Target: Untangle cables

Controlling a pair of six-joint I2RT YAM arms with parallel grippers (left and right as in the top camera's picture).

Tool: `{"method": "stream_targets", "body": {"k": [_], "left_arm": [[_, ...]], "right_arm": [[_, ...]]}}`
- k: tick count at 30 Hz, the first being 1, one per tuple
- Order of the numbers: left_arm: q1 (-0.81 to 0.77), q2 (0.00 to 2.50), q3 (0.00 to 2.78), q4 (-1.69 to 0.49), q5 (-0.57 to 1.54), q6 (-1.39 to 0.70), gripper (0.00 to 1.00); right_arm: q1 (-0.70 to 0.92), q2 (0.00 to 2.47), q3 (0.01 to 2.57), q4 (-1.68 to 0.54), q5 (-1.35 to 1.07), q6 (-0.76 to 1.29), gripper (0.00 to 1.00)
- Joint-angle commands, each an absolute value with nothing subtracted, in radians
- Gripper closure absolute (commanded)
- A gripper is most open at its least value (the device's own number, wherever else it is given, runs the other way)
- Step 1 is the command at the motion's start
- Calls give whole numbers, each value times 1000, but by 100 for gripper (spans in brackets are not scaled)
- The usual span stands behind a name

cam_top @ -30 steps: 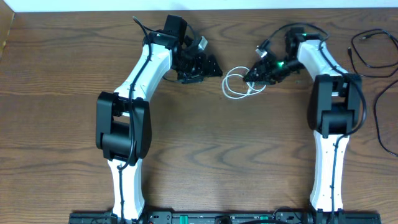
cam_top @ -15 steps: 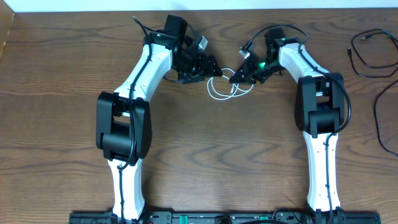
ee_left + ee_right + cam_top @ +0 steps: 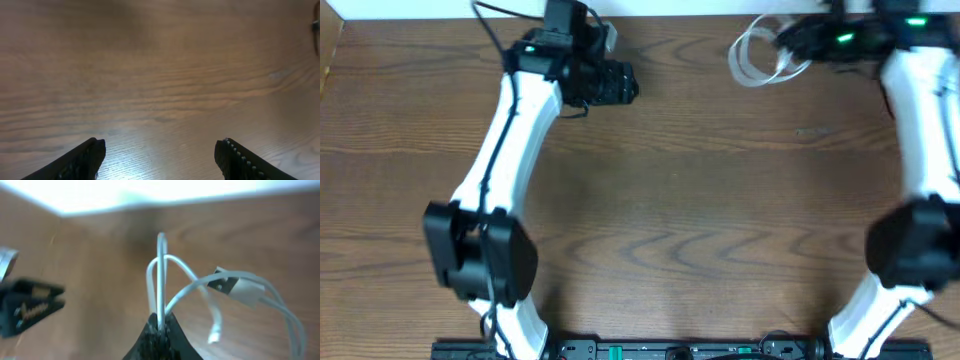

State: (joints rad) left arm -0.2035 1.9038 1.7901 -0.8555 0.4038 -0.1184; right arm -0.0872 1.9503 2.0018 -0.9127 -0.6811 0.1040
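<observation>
While the right pincer [image 3: 161, 329] is clamped on one strand of the white cable [image 3: 167, 275], the left pincer [image 3: 160, 150] stands wide open and empty, with only bare table [image 3: 150, 75] between its fingers. The cable's loops fan out from the right pincer near the far edge of the table, with the USB plug [image 3: 235, 286] and the small connector [image 3: 213, 338] ungripped. The bundle appears to be off the surface, though blur prevents certainty. The step in hand is judged to be lifting the cable and carrying it away to the right. The next move calls for the right pincer to carry the cable to the right side of the table and open, releasing it there
</observation>
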Motion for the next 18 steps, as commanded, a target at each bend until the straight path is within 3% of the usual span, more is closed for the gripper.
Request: {"method": "stream_targets", "body": {"k": [1, 18], "left_arm": [[-206, 1889, 1791, -858, 369, -97, 25], [-220, 1890, 1791, -866, 376, -133, 25]], "right_arm": [[-174, 1894, 2003, -897, -517, 210, 99], [-728, 1890, 2000, -1128, -223, 321, 99]]}}
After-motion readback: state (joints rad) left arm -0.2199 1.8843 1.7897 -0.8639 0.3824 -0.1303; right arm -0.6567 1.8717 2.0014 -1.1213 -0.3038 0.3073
